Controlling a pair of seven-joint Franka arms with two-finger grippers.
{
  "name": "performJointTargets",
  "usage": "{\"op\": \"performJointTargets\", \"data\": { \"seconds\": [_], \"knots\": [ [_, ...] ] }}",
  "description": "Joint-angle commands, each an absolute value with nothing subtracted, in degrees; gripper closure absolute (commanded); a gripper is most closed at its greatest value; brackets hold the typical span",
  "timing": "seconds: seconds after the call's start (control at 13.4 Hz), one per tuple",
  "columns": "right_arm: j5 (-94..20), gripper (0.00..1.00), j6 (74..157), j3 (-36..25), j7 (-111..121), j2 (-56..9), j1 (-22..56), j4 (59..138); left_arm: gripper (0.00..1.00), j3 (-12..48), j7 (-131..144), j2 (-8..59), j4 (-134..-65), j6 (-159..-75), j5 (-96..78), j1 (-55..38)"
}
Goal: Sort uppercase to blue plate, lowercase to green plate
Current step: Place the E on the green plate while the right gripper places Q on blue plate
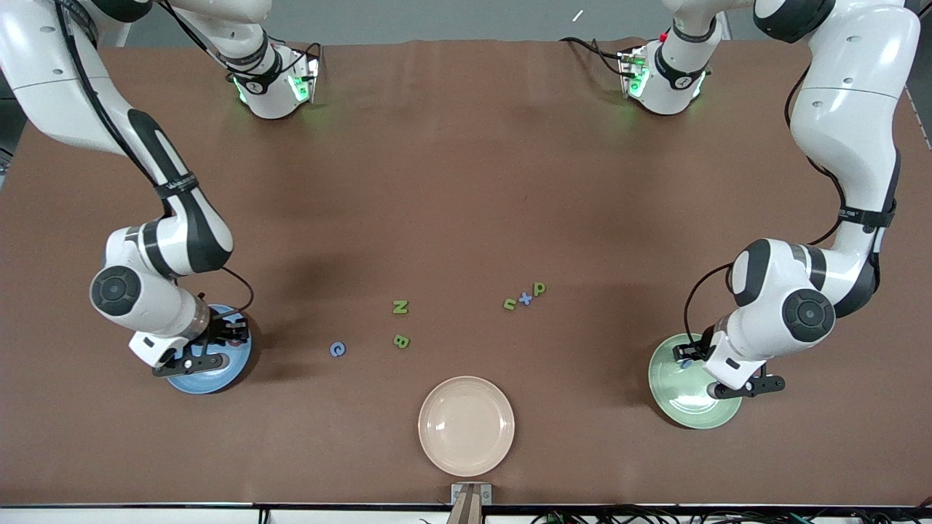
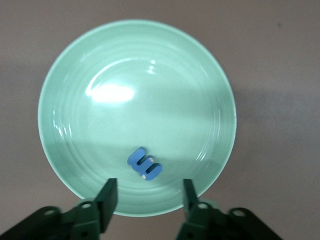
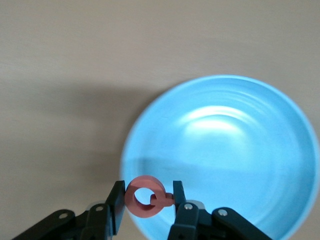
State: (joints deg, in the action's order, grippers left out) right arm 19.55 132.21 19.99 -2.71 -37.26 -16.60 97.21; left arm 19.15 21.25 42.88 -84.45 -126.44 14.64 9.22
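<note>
1. My left gripper (image 2: 146,199), lower right of the front frame, hangs over the green plate (image 2: 75,75), jaws apart and empty; the m (image 2: 144,164) lies in it.
2. My right gripper (image 3: 148,206), lower left, over the blue plate (image 3: 240,150), clamps the Q (image 3: 144,196).
3. On the table (image 1: 466,160) mid-frame: C (image 1: 337,349), N (image 1: 400,306), B (image 1: 401,340); n (image 1: 510,303), t (image 1: 525,298), p (image 1: 539,289) clustered.
4. Cream plate (image 1: 466,426), bottom centre.

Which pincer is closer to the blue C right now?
Right. The right pincer is over the blue plate, beside the blue C; the left pincer is over the green plate.
</note>
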Motion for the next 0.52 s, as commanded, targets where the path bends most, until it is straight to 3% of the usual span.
{"op": "performJointTargets", "data": {
  "seconds": [0.0,0.22,0.3,0.37,0.45],
  "knots": [
    [20.04,0.93,133.59,16.89,0.34,-36.3,-15.56,98.09,0.0,20.12,23.71,40.09,-84.29,-122.63,14.5,8.18],
    [19.16,0.83,137.71,6.8,0.7,-36.3,-7.67,98.17,0.0,28.27,33.8,37.53,-84.29,-115.33,14.5,6.68],
    [18.29,0.72,138.86,6.16,0.79,-36.47,-7.56,98.17,0.0,30.56,35.14,37.53,-84.9,-114.62,14.94,6.59],
    [18.28,0.69,139.91,6.15,2.27,-36.65,-8.08,98.17,0.01,31.63,35.33,37.53,-86.21,-114.87,15.46,5.55],
    [18.19,0.49,139.92,6.15,3.5,-36.65,-8.43,98.09,0.02,31.9,35.33,37.01,-87.44,-114.96,15.56,3.62]
  ]
}}
